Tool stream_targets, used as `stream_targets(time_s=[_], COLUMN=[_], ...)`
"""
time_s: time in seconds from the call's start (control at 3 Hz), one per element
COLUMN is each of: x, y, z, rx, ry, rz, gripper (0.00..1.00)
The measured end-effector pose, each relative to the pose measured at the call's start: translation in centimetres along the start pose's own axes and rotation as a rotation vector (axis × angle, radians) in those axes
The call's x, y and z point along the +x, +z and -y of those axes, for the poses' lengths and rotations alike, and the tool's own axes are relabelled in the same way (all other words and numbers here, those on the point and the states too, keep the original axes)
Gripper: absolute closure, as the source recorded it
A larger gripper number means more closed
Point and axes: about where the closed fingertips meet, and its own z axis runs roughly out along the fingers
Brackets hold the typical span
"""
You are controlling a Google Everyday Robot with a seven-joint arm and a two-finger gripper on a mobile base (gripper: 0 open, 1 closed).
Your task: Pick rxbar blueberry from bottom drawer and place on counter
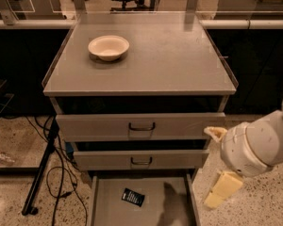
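The rxbar blueberry (133, 197), a small dark wrapper with white lettering, lies flat on the floor of the pulled-out bottom drawer (114, 213), left of its middle. My gripper (208, 167) hangs at the right of the cabinet, level with the middle drawer, above and to the right of the bar. Its two cream fingers (225, 189) stand wide apart with nothing between them, so it is open. The arm's shadow falls on the drawer floor right of the bar. The grey counter (174, 60) tops the cabinet.
A cream bowl (108, 47) sits on the counter's back left. The two upper drawers (141, 126) with dark handles are closed above the bottom one. A black stand and cables (45, 168) lie on the floor at left.
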Motion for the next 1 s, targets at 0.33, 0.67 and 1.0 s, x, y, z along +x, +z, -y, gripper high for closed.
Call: stream_targets(time_s=[0.33, 0.67, 1.0], x=[1.3, 1.3, 1.1], y=[5.2, 5.2, 8.9], z=[-1.2, -1.2, -1.3], rx=[-0.069, -0.069, -0.071], ry=[0.028, 0.028, 0.016], rz=[0.009, 0.009, 0.025], gripper=[0.00, 0.00, 0.00])
